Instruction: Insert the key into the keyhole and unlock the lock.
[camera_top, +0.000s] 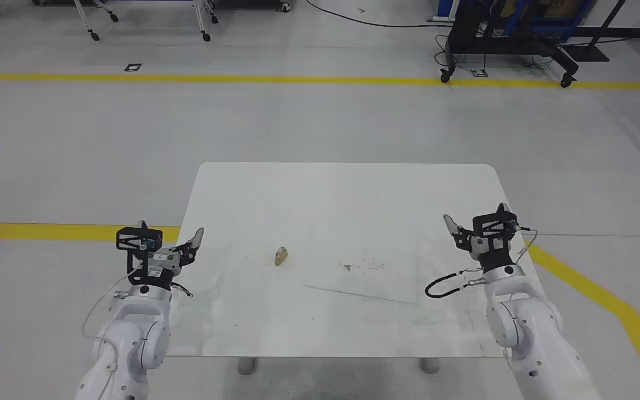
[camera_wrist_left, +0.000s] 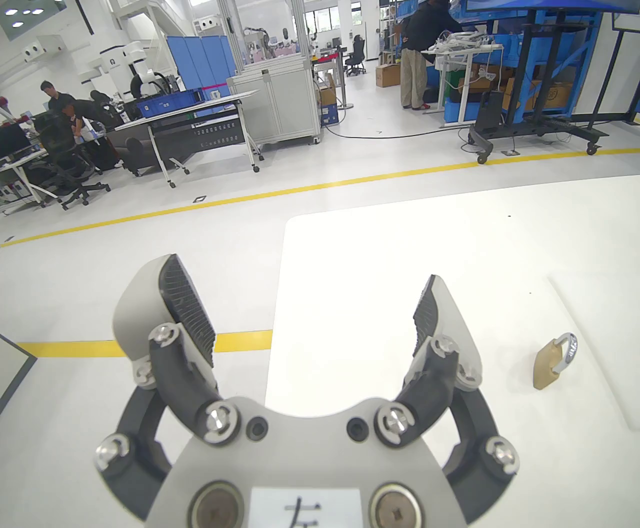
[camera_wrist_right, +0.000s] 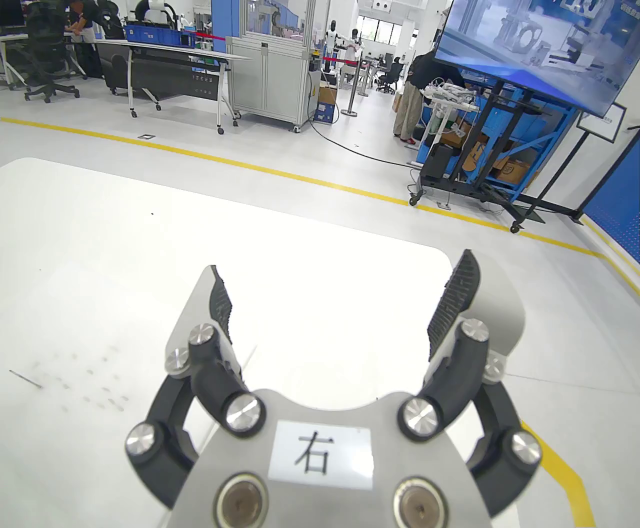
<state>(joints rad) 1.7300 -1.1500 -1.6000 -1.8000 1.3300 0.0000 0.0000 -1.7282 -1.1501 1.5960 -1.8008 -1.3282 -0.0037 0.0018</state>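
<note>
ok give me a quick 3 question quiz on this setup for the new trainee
1. Short answer: in the top view, which arm's jaws are nearer the padlock lying on the white table?
2. True or false: the padlock is gripped in the left jaws.
3. Pick one. The two arms' jaws are: A) both shut, B) both open and empty, C) one open, one shut on the padlock.

Key: 1) left. 2) false, it lies free on the table, apart from both arms. 3) B.
</note>
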